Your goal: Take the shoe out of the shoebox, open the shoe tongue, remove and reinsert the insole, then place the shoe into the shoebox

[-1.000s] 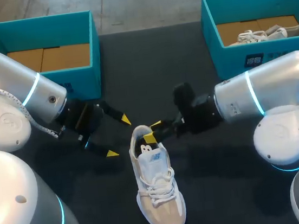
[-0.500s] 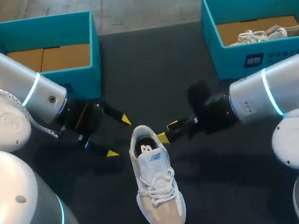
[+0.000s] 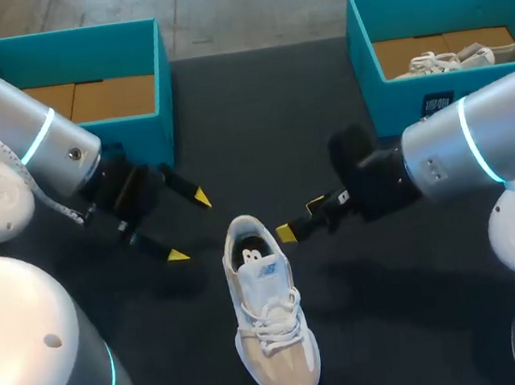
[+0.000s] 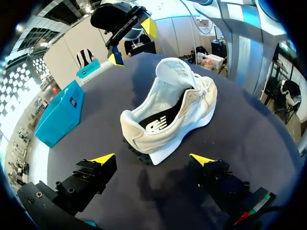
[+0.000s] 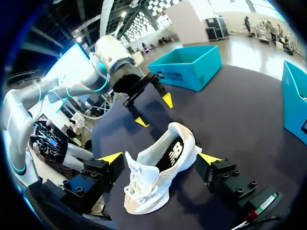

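Withdrawn from the heel of the shoe [image 3: 271,318] is the right gripper [image 3: 300,220], carried off to the right and clear of the collar it was touching a second ago. The left gripper [image 3: 189,226] has been pulled back a little toward its own side, and the shoe has not been shifted. Nearest the robot, the shoe is seen out of any box, upright on its sole on the dark table [image 3: 258,117], toe toward the robot and heel away, laces done up. Just past the heel, the two grippers are held low over the table, one on each side, both apart from the shoe. Both are spread wide with nothing between the yellow tips, as is confirmed from each wrist, where the shoe lies ahead of the fingers and untouched. Farther off, at the far left, the left box [image 3: 151,130] is seen with only brown card inside. At the far right, a second shoe [image 3: 466,57] is seen lying in the right box [image 3: 397,105].
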`<state>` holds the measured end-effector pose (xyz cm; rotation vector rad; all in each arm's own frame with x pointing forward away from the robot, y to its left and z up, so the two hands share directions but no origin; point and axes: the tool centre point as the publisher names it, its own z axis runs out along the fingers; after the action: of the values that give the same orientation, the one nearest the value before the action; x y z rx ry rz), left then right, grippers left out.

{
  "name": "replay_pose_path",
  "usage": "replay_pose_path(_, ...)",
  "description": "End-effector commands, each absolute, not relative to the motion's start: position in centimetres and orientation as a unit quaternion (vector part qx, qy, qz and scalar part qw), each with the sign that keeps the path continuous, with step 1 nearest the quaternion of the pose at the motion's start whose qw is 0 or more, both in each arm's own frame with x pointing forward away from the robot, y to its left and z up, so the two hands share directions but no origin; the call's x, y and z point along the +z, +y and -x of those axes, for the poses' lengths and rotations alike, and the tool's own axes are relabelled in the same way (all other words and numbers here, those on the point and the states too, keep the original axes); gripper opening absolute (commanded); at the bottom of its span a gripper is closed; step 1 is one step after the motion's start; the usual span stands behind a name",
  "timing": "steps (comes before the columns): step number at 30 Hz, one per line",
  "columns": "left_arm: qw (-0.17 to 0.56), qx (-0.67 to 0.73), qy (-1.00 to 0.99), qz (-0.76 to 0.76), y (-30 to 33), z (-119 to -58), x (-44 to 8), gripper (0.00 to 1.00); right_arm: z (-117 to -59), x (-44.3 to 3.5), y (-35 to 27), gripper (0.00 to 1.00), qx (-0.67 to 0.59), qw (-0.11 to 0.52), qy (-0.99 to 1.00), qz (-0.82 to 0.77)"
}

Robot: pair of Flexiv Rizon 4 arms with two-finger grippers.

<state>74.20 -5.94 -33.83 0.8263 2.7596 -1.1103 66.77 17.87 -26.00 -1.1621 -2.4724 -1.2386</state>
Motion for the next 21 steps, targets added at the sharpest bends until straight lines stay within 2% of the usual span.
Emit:
replay_pose_path(1,0.024,-0.345,0.898,-0.271,-4.2,-74.0,-32.0,1.0,-66.6,-25.4,18.0,1.0,-0.38,0.04,-0.831,0.405)
replay_pose_path(21,0.008,-0.31,0.903,-0.298,0.4,-74.5,-29.5,1.0,-66.0,-25.4,18.0,1.0,-0.369,0.027,-0.832,0.413)
